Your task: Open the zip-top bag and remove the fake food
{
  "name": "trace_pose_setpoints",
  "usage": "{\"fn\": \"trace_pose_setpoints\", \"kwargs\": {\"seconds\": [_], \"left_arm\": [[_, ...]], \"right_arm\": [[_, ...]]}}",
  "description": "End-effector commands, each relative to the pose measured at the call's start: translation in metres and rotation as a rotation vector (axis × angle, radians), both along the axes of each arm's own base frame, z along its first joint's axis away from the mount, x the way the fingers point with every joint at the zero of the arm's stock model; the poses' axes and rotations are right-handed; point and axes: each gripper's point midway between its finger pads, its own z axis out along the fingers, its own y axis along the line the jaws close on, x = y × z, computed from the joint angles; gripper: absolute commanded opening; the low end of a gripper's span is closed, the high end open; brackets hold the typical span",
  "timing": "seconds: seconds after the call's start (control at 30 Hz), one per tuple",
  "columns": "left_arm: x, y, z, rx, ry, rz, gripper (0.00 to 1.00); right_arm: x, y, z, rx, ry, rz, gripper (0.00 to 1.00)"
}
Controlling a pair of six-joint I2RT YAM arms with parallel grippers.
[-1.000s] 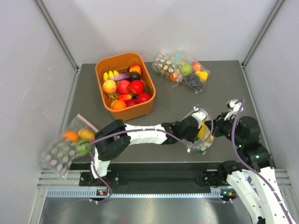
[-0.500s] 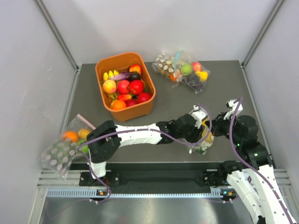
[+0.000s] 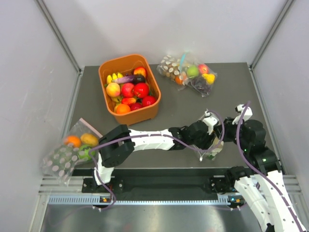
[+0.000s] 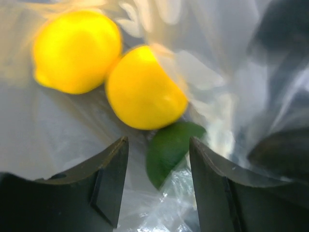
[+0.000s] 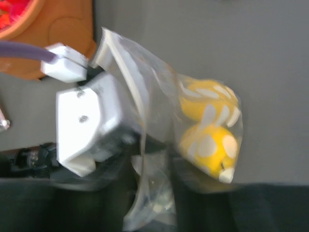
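The zip-top bag (image 3: 214, 148) lies slumped on the dark table at the front right, between my two grippers. In the right wrist view the bag (image 5: 159, 96) is clear with white dots, and yellow fake food (image 5: 210, 145) shows through it. My left gripper (image 3: 212, 137) reaches across from the left; its jaws (image 4: 157, 186) stand open, with crumpled plastic (image 4: 188, 212) between them. Just ahead of them lie two yellow fruits (image 4: 145, 89) and a green one (image 4: 169, 145). My right gripper (image 3: 226, 131) stands open on either side of a loose fold of the bag (image 5: 154, 203).
An orange basket (image 3: 104, 72) full of toy fruit stands at the back left. A second dotted bag (image 3: 188, 72) lies at the back right. A third (image 3: 72, 150) hangs over the table's left edge. The left gripper's white body (image 5: 91, 125) sits close beside the bag.
Both grippers were shut and holding the bag up between them. Both have since opened, and the bag has sagged lower onto the table.
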Motion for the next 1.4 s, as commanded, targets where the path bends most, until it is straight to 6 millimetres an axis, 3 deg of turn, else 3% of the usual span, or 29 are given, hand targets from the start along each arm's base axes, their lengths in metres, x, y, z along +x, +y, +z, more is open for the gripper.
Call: {"fn": "trace_pose_setpoints", "kwargs": {"seconds": [0.0, 0.17, 0.23, 0.37, 0.67, 0.9, 1.07, 1.1, 1.2, 1.37], "left_arm": [[0.026, 0.005, 0.013, -0.005, -0.069, 0.127, 0.58], [0.037, 0.030, 0.010, -0.012, -0.062, 0.182, 0.58], [0.043, 0.036, 0.011, -0.013, -0.061, 0.196, 0.58], [0.049, 0.047, 0.007, -0.011, -0.057, 0.213, 0.58], [0.047, 0.050, 0.023, -0.061, -0.083, 0.179, 0.59], [0.042, 0.040, 0.034, -0.126, -0.096, 0.114, 0.60], [0.034, 0.026, 0.032, -0.164, -0.091, 0.033, 0.64], [0.034, 0.024, 0.034, -0.176, -0.096, 0.029, 0.64], [0.035, 0.023, 0.034, -0.179, -0.100, 0.028, 0.64], [0.037, 0.022, 0.033, -0.177, -0.119, 0.021, 0.65]], "right_arm": [[0.011, -0.009, 0.006, -0.006, -0.012, -0.074, 0.45], [0.018, -0.012, 0.003, 0.008, 0.005, -0.120, 0.73], [0.019, -0.013, 0.005, 0.015, -0.004, -0.135, 0.79], [0.021, -0.012, -0.001, 0.031, 0.015, -0.145, 0.82], [0.033, -0.006, -0.026, 0.031, 0.074, -0.139, 0.84], [0.036, 0.017, -0.050, 0.108, 0.133, -0.054, 0.85], [0.032, 0.028, -0.067, 0.135, 0.183, -0.004, 0.65], [0.031, 0.029, -0.069, 0.139, 0.188, 0.002, 0.53], [0.030, 0.029, -0.068, 0.138, 0.174, 0.011, 0.30], [0.028, 0.029, -0.057, 0.138, 0.142, 0.020, 0.01]]}}
